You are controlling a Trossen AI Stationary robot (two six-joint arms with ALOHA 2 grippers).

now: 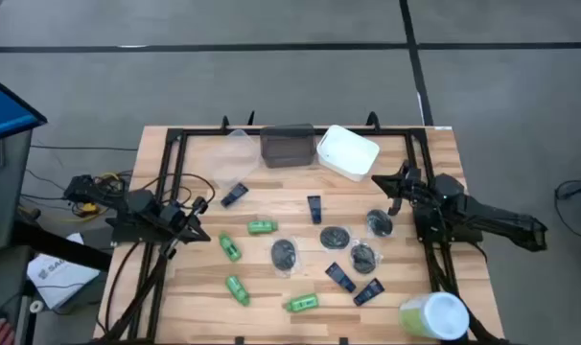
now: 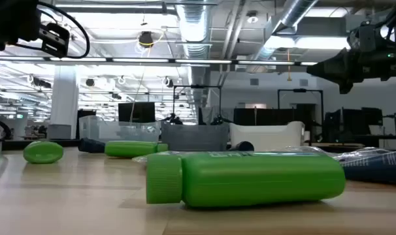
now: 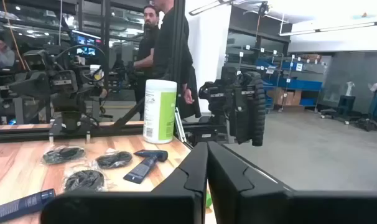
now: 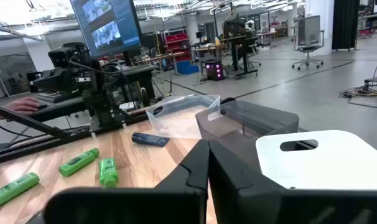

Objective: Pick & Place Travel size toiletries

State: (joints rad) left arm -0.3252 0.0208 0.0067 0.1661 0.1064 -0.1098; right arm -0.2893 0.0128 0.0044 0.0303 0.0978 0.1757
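Wooden worktop carries green bottles, blue sachets and grey lumps mid-table; my left pincer and right pincer, both closed and empty, should open before descending squarely.

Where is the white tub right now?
In the high view the white tub sits at the table's far edge, right of centre, beside the dark tub, with the right end effector nearby.
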